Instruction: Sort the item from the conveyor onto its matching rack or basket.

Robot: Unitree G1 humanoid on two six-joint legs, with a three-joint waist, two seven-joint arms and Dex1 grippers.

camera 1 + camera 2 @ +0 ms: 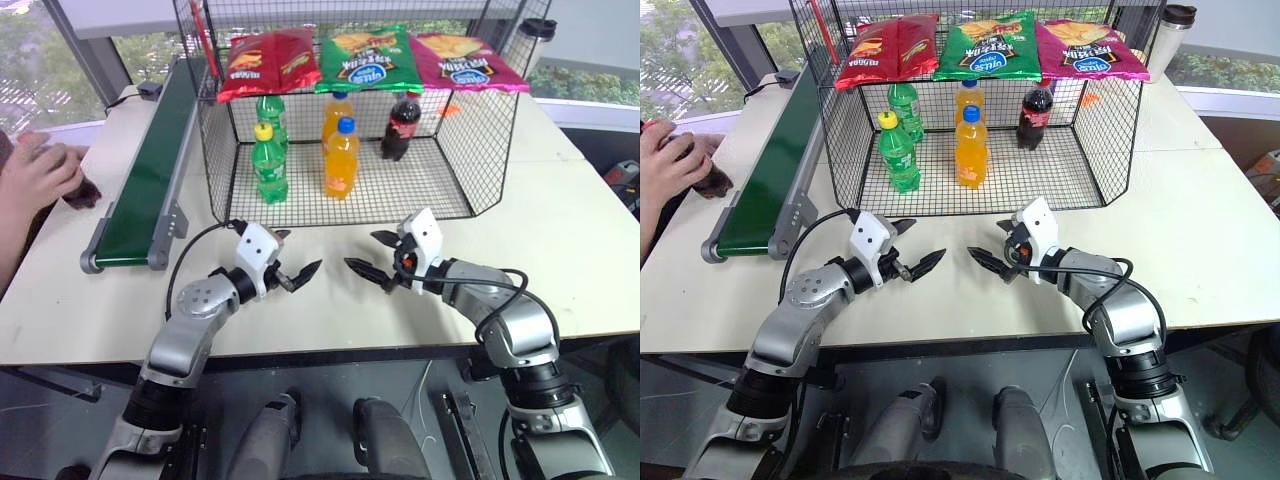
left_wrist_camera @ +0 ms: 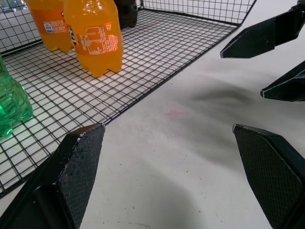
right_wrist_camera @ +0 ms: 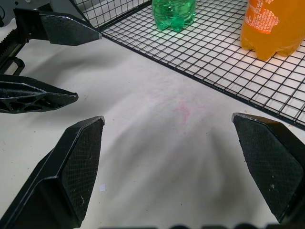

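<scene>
Black wire-mesh cage (image 1: 455, 150), wide, with a flat mesh top and floor, stands on the white worktop (image 1: 590, 250) at about twelve o'clock from the two tools. It already holds one small plastic cola bottle with dark liquid and a red cap (image 1: 402, 125) at its far right, beside two orange soda bottles (image 1: 341, 158) and two green soda bottles (image 1: 268, 163).

The long dark green conveyor belt in its grey metal frame (image 1: 150, 175) lies at ten o'clock, and nothing stands on the stretch that shows. At its near end, at nine o'clock, a person's hand (image 1: 38, 172) grips something small and dark, perhaps the next cola bottle; I cannot tell.

The likely trouble is a reach toward the belt meeting that hand, or the arm's cable catching the cage's corner.

The left tool (image 1: 292, 271) and right tool (image 1: 372, 262) hover just above the worktop, tips facing each other, fingers spread wide, holding and touching nothing.
</scene>
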